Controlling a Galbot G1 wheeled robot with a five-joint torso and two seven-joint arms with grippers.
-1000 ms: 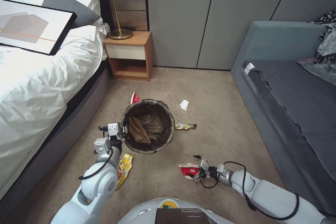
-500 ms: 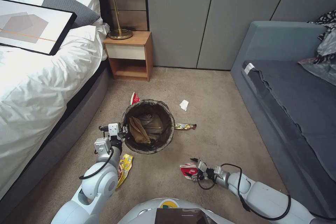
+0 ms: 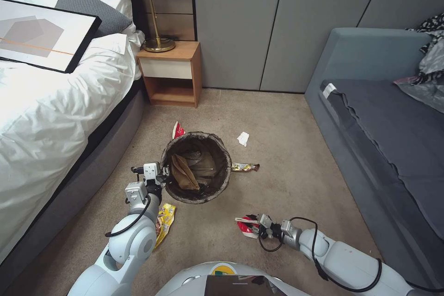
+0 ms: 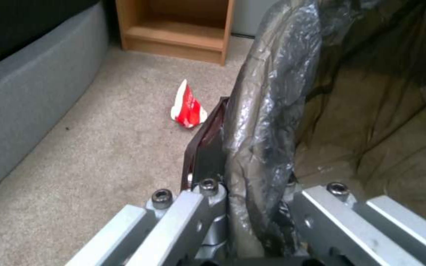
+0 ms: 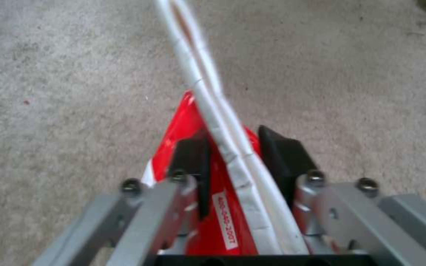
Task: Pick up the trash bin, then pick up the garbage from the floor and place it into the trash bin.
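Note:
The trash bin [image 3: 196, 194], dark with a dark bag liner [image 4: 267, 111] over its rim, stands on the carpet with tan paper inside. My left gripper [image 3: 163, 172] [image 4: 252, 177] is shut on its near-left rim. Low over the carpet at the front right, my right gripper [image 3: 252, 225] [image 5: 233, 155] is closing on a flattened red-and-white paper cup [image 3: 244, 226] [image 5: 181, 125]. More garbage lies around. A yellow snack bag [image 3: 165, 222] sits by my left arm. A white tissue wad [image 3: 243, 138] and a gold candy wrapper [image 3: 245, 166] lie right of the bin. A small red-and-white wrapper [image 3: 177, 129] [image 4: 187, 107] lies behind it.
A bed [image 3: 55, 115] with a grey base runs along the left and a grey sofa [image 3: 388, 138] along the right. A wooden nightstand [image 3: 171, 74] with a lamp stands against the back wall. Open carpet lies between bin and sofa.
My right gripper has drawn back toward me and sunk lower, closing on the paper cup and pressing it flat. The left gripper and the bin have stayed put.

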